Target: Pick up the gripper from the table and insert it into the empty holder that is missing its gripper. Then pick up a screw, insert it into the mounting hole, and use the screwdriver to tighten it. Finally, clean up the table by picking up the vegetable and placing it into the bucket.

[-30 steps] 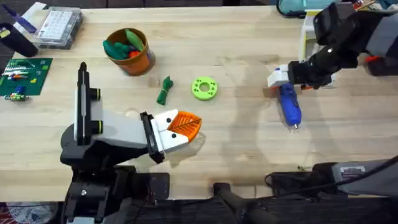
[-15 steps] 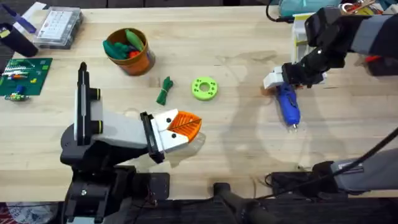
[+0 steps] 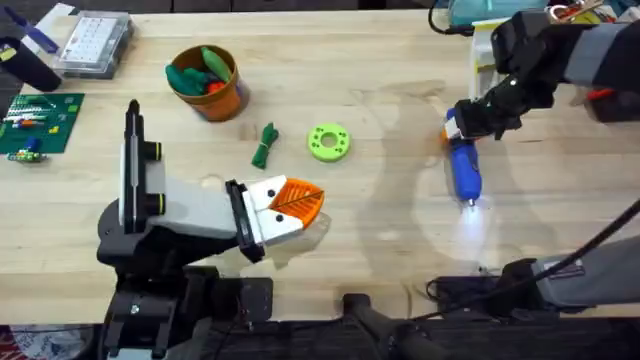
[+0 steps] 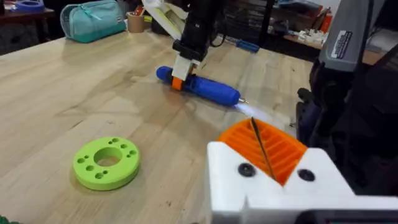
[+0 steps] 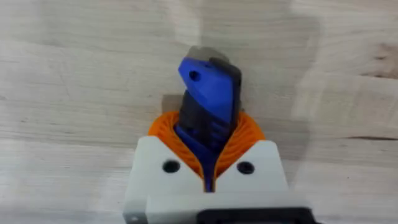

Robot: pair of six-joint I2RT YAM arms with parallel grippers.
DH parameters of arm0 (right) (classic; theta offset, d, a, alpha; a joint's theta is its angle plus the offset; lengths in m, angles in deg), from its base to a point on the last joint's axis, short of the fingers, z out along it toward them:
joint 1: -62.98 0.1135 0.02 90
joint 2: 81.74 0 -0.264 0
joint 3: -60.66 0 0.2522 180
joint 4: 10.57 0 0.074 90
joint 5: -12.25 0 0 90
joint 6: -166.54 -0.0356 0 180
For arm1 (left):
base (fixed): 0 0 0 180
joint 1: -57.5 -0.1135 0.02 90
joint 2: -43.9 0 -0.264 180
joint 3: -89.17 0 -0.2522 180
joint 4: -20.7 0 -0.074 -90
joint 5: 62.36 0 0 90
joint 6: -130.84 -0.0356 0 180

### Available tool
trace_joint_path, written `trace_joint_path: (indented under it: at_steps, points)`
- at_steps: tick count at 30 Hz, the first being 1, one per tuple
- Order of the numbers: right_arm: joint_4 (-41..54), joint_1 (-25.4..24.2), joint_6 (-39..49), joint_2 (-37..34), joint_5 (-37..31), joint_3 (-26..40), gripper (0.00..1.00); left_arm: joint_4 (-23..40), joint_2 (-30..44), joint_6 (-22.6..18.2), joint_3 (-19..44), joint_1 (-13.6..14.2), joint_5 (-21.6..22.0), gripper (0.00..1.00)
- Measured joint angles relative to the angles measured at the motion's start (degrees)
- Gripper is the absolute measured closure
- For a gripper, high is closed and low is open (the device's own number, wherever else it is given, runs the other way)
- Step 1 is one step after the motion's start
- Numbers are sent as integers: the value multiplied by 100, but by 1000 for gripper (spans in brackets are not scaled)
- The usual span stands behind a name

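My right gripper [image 3: 461, 127] is shut on the rear end of the blue screwdriver [image 3: 466, 176], which lies low over the table at the right with its bit toward the front edge. The right wrist view has the screwdriver [image 5: 208, 81] squeezed between the orange pads [image 5: 249, 137]. On the left stands the white-grey holder [image 3: 185, 210], with the orange ribbed gripper [image 3: 298, 202] seated at its end. My left gripper [image 4: 263, 148] has its orange fingers pressed together. The dark-green vegetable [image 3: 265, 146] lies behind it. The orange bucket [image 3: 207, 82] stands at the back left. No screw can be made out.
A lime-green ring [image 3: 328, 141] lies beside the vegetable. A clear compartment box [image 3: 95, 42] and a green circuit board [image 3: 35, 120] sit at the far left. A teal bag [image 4: 93, 18] lies at the table's far edge. Bare wood separates the ring from the screwdriver.
My right gripper has closed on the screwdriver's rear end; its white finger no longer sticks out to the left. A bright glow now shows on the table at the bit's tip.
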Motion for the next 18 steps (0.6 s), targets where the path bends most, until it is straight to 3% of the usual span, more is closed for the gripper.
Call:
trace_joint_path:
  at_steps: [10,18]
  points:
    - [534,7,-2,52,170,92,974,0,0,1,0,0,1,992]
    - [876,7,-3,779,207,419,974,0,0,1,0,0,0,992]
